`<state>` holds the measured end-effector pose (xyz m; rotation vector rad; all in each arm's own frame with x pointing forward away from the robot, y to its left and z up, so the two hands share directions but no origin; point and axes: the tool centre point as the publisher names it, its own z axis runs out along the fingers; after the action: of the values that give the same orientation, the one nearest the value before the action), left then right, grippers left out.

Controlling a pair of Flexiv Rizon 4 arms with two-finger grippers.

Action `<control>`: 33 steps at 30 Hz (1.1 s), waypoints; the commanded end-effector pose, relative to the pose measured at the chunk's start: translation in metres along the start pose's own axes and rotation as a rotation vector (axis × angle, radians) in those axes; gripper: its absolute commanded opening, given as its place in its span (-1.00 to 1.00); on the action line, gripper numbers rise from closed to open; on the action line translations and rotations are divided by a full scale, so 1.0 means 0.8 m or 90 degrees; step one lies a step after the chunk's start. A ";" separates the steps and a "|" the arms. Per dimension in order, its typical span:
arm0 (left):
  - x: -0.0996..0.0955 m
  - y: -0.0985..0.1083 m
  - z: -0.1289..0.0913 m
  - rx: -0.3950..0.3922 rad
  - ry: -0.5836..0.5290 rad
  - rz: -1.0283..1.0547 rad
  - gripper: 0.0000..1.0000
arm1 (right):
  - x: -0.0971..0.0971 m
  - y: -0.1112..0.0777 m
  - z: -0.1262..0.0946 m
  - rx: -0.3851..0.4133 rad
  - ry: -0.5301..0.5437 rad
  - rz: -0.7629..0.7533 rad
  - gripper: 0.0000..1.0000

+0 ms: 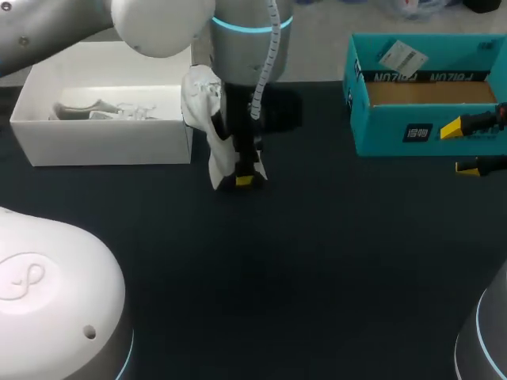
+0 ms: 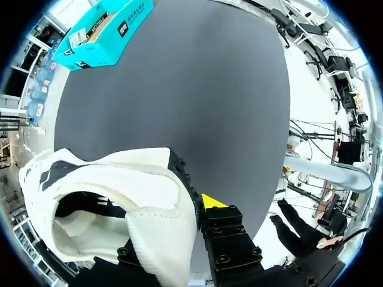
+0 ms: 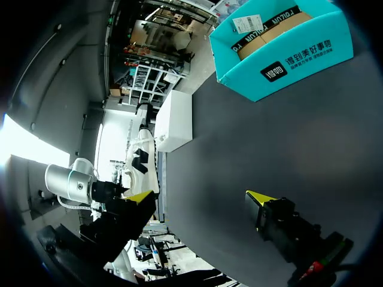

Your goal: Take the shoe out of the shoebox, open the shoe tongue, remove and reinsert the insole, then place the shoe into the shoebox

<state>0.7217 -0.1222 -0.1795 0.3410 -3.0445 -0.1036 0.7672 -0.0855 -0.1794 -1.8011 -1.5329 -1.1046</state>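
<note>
A white shoe (image 1: pixel 207 119) with black markings hangs toe-up over the dark table, clear of both boxes. My left gripper (image 1: pixel 244 179) is shut on its collar edge. In the left wrist view the shoe (image 2: pixel 119 191) fills the space beside one yellow fingertip (image 2: pixel 209 201), and the other fingertip is hidden behind the fabric. The teal shoebox (image 1: pixel 428 95) stands open at the back right, with brown cardboard inside. My right gripper (image 1: pixel 461 149) sits just in front of that box, open and holding nothing. The right wrist view shows the right gripper (image 3: pixel 200 197), the teal shoebox (image 3: pixel 281 48) and the shoe (image 3: pixel 143 161) far ahead.
A white open box (image 1: pixel 103 119) with the other shoe inside stands at the back left, close beside the hanging shoe. It also shows in the right wrist view as the white box (image 3: pixel 176 119). The dark table (image 1: pixel 317 261) stretches bare across the middle and front.
</note>
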 end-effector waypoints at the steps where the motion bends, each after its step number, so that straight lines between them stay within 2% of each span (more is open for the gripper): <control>1: -0.020 0.083 0.003 0.075 0.008 0.028 -1.00 | 0.000 0.000 0.001 0.000 -0.001 0.000 1.00; 7: -0.067 0.136 0.021 0.052 0.010 0.049 -1.00 | 0.000 0.000 0.001 0.000 -0.001 0.000 1.00; 15: -0.144 0.211 0.038 0.083 0.024 0.005 -1.00 | 0.000 0.000 0.001 0.000 -0.001 0.000 1.00; 20: -0.194 0.257 0.030 0.103 0.013 -0.002 -1.00 | 0.000 0.000 0.001 0.000 -0.001 0.000 1.00; 27: -0.253 0.292 0.018 0.088 0.027 -0.020 -1.00 | 0.000 0.000 0.001 0.000 -0.001 0.000 1.00; 33: -0.294 0.311 0.015 0.072 0.047 -0.045 -1.00 | 0.000 0.000 0.001 0.000 -0.001 0.000 1.00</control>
<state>0.8796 0.1652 -0.1900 0.4432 -3.0120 0.0538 0.7672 -0.0855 -0.1794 -1.8011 -1.5328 -1.1046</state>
